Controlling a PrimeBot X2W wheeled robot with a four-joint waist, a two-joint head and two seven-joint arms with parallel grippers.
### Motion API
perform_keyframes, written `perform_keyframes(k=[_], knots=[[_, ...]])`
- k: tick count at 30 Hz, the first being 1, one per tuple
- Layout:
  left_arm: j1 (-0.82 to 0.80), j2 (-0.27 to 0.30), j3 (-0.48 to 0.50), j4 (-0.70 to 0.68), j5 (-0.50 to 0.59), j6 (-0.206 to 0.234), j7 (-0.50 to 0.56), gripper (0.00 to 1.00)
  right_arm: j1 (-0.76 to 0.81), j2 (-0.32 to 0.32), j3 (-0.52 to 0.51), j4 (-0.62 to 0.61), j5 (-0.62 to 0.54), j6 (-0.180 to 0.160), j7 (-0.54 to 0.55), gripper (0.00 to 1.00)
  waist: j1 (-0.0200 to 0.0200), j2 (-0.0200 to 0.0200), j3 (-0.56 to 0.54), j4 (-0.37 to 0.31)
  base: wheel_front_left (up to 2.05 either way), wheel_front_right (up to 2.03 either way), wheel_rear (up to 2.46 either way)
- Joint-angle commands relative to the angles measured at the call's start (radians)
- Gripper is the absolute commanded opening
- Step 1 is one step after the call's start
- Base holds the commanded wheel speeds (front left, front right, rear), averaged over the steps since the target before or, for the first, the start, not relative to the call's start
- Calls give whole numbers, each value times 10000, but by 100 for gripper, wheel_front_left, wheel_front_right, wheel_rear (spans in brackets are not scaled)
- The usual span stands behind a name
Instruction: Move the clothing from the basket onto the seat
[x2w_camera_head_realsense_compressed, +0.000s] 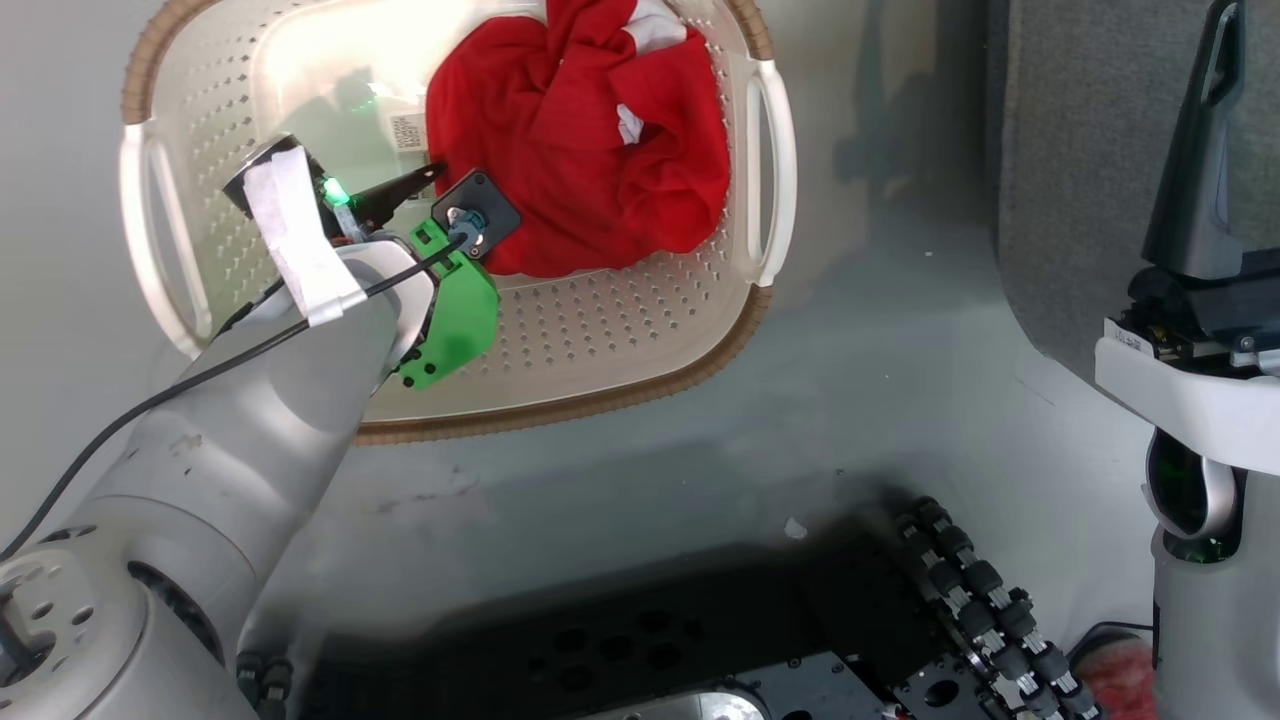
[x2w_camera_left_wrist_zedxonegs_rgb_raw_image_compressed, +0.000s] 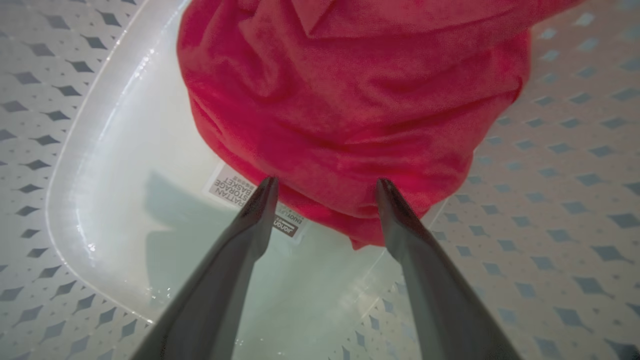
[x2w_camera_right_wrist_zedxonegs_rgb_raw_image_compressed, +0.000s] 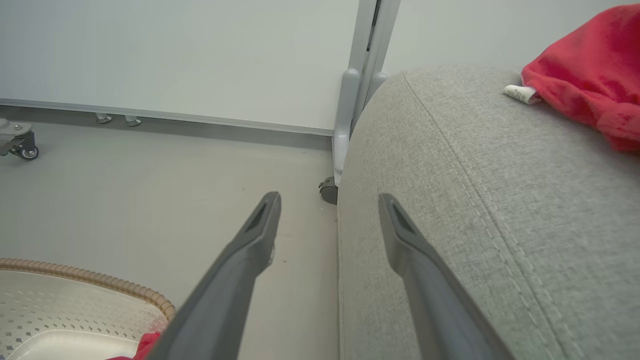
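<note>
Red clothing in basket; left gripper released, tips at fabric edge. Right gripper released, empty, at seat edge.

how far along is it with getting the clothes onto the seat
Done: one red garment lies on the seat. In hand: the left end effector, open, has its tips at the edge of the second red garment in the basket, not gripping it. Left: grasp, lift and carry it over. The right end effector is open, holding nothing.
</note>
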Motion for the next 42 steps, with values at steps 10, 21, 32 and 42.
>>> perform_keyframes(k=[10, 21, 32, 42], knots=[[-88, 226, -81, 336, -176, -21, 565, 100, 165, -16, 138, -205, 93, -14, -34, 100, -1, 0, 124, -402, 0, 0, 0], [36, 135, -86, 203, -787, -22, 706, 37, 253, -18, 278, -497, -172, -14, -34, 100, -1, 0, 155, -522, 0, 0, 0], [-57, 221, -87, -279, -814, -21, 230, 0, -132, -18, 280, -505, -135, -14, -34, 100, -1, 0, 52, -402, 0, 0, 0], [804, -321, 15, 19, -1915, -23, -1159, 0, -154, -22, 507, 123, -337, -14, -34, 100, -1, 0, -1823, 422, 0, 0, 0]])
